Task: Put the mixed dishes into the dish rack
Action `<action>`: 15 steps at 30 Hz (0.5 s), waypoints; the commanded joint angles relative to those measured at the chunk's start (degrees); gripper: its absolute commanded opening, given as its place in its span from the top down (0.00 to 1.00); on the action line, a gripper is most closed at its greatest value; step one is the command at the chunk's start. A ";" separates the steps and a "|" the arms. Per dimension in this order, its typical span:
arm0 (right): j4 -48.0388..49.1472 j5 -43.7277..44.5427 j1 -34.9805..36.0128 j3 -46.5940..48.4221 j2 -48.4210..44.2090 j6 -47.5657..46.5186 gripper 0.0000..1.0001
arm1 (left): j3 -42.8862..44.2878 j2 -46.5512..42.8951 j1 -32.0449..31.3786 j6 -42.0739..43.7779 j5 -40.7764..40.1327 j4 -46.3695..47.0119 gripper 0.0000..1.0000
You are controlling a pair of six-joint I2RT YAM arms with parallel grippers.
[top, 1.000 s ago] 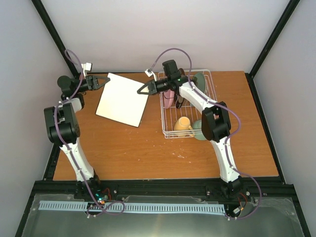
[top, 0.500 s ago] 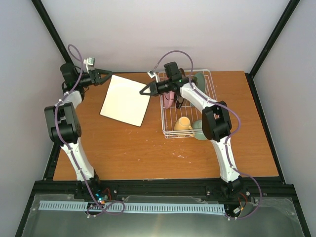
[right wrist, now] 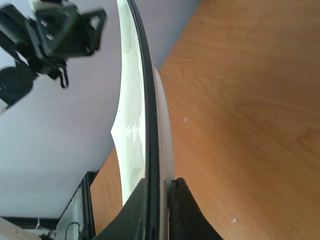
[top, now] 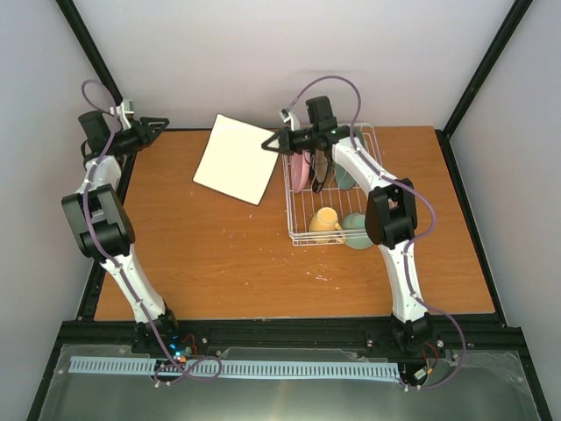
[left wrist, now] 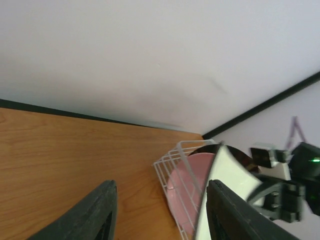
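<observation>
My right gripper (top: pixel 273 140) is shut on the edge of the white square plate (top: pixel 235 160) and holds it tilted above the table, just left of the dish rack (top: pixel 302 239). In the right wrist view the plate (right wrist: pixel 135 100) stands edge-on between my fingers (right wrist: pixel 159 210). My left gripper (top: pixel 156 124) is open and empty at the far back left, apart from the plate. Its view shows the plate (left wrist: pixel 225 172) and the rack (left wrist: pixel 167 162). The rack holds a pink plate (top: pixel 301 171) upright, a yellow mug (top: pixel 324 221) and a mint-green bowl (top: pixel 358 230).
The rack stands at the back right of the wooden table (top: pixel 219 254). A wall runs close behind the table's back edge. Black frame posts stand at the back corners. The right arm reaches over the rack.
The right gripper has carried the white plate right and back, toward the rack. The left gripper has drawn back to the left, away from the plate's corner.
</observation>
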 commanded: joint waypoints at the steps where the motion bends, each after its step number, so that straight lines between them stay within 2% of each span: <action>1: 5.55 -2.58 -0.61 9.05 -4.35 2.89 0.97 | 2.14 -0.81 -0.21 5.81 -5.03 -5.95 0.51; 7: 2.32 5.65 -3.30 12.40 -7.88 2.46 0.97 | -0.52 -0.28 -0.19 4.99 -5.13 -4.60 0.54; 15: 1.65 18.76 -8.53 1.62 -19.55 -0.14 0.97 | -3.46 -0.36 -0.27 6.65 -5.89 -5.49 0.54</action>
